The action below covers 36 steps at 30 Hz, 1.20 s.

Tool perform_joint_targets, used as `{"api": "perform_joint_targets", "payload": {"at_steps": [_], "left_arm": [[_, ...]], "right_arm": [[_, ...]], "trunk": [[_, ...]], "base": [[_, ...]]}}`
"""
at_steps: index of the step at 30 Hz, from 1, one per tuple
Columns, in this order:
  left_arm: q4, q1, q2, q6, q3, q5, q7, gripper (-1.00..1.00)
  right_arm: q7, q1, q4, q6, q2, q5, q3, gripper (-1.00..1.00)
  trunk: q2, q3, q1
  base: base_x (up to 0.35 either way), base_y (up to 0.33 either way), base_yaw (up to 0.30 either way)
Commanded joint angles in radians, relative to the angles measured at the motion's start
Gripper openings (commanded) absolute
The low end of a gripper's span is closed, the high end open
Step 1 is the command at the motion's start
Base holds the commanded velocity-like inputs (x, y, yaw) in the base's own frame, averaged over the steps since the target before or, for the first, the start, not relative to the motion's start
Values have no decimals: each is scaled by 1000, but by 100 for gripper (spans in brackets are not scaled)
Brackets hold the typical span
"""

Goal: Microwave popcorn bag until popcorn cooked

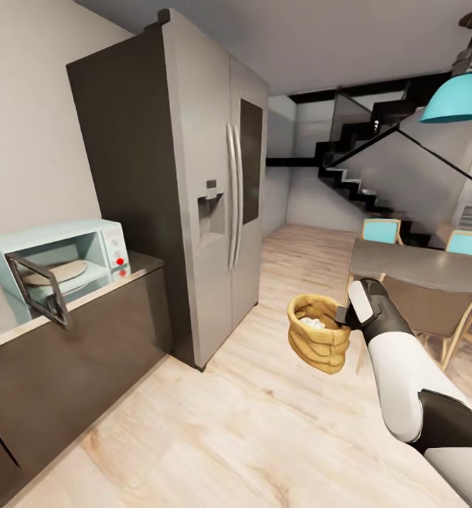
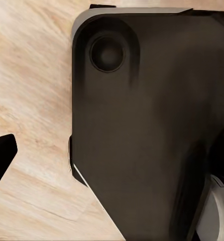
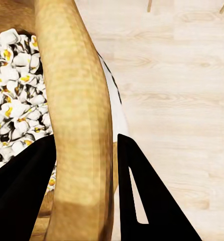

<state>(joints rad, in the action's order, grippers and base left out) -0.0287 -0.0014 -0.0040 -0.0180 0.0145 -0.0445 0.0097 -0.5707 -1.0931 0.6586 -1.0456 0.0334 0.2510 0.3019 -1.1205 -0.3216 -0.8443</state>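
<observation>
While the room opens wide in the head view, a tall grey refrigerator (image 1: 207, 183) stands against the wall, and a black staircase (image 1: 362, 169) rises behind it at the far end. A dining table (image 1: 419, 264) with chairs stands to the right, under a turquoise lamp (image 1: 456, 97). The light wooden floor (image 1: 264, 430) lies under all of this. At the left, the desk (image 1: 73, 300) with dark fronts carries the microwave (image 1: 59, 264), and its door hangs open. The right gripper (image 1: 350, 315) is closed on the rim of the popcorn bag (image 1: 319, 342), one finger inside and one outside, and it holds the bag in the air above the floor. White popcorn (image 3: 14, 95) fills the bag. For the left gripper (image 2: 1, 155), one dark fingertip shows over the floor; I cannot tell how far it is open.
</observation>
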Motion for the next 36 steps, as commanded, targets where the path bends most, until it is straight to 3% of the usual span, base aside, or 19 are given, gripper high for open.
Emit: {"api": "perform_joint_targets", "payload": {"at_steps": [1, 10, 18, 20, 22, 36], "left_arm": [[0, 0, 0, -2, 1, -5, 1, 100], [0, 0, 0, -2, 2, -4, 1, 100], [0, 0, -1, -2, 2, -3, 1, 100], [0, 0, -1, -2, 2, -4, 0, 100], [0, 0, 0, -3, 2, -3, 0, 100], [0, 0, -1, -5, 3, -3, -1, 100]], "right_arm": [[-9, -1, 1, -2, 0, 10, 0, -100], [-11, -1, 0, -2, 3, 8, 0, -100], [-12, -1, -14, -2, 0, 8, 0, -100], [-12, -1, -19, -2, -5, -16, 0, -100], [-11, -1, -22, -2, -7, -33, 0, -100], [-10, -1, -24, -2, -9, -33, 0, -100]], "trunk": [[-1, -1, -1], [-1, -1, -1], [-1, -1, -1], [-1, -1, -1], [-1, -1, -1], [-1, -1, -1]], "base": [[320, -143, 0], [318, -143, 11], [305, -143, 238], [304, -143, 268], [109, -52, 268], [4, -2, 268]]}}
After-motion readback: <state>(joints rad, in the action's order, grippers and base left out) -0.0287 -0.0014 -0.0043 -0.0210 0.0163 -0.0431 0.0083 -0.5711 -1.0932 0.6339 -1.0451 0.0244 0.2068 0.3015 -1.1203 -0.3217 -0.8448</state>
